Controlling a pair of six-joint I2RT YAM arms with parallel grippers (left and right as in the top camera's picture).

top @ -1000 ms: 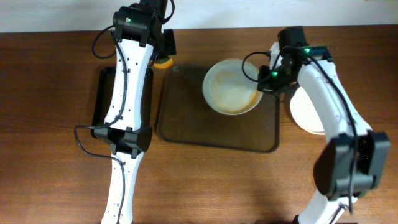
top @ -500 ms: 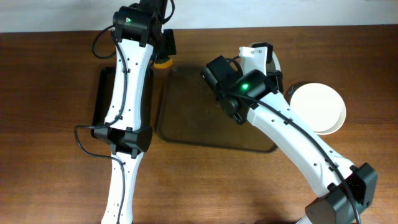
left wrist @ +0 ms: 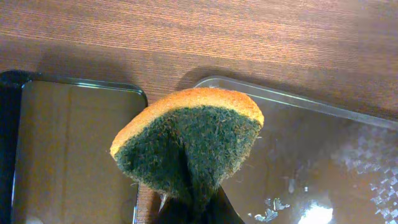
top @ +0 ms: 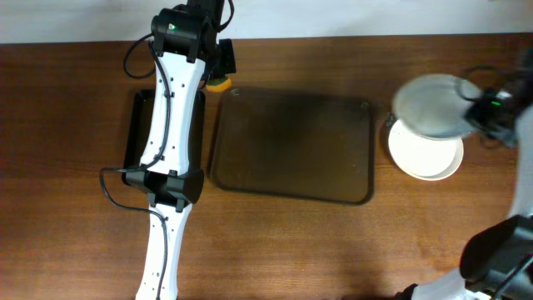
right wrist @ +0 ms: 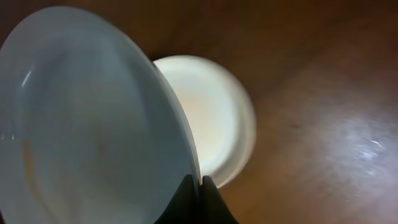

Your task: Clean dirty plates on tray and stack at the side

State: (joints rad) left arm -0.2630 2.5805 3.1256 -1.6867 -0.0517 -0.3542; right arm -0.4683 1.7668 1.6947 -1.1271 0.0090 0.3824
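Note:
My right gripper [right wrist: 198, 183] is shut on the rim of a white plate [right wrist: 93, 118] and holds it in the air, tilted, over another white plate [right wrist: 214, 112] that lies on the table. In the overhead view the held plate [top: 429, 104] hangs above the lying plate [top: 426, 154], right of the brown tray [top: 291, 146], which holds no plates. My left gripper [left wrist: 193, 205] is shut on a folded sponge [left wrist: 186, 137], orange with a dark green scrub face, above the tray's far left corner [left wrist: 298, 155]. The sponge shows in the overhead view [top: 218, 82].
A black tray [top: 141, 129] lies left of the brown tray, partly under my left arm; it also shows in the left wrist view [left wrist: 68, 149]. Small wet specks sit on the brown tray's surface [left wrist: 273, 208]. Bare wood table surrounds both trays.
My right arm has lifted the plate off the brown tray and carried it right, over the plate on the table. The left arm and sponge have not moved.

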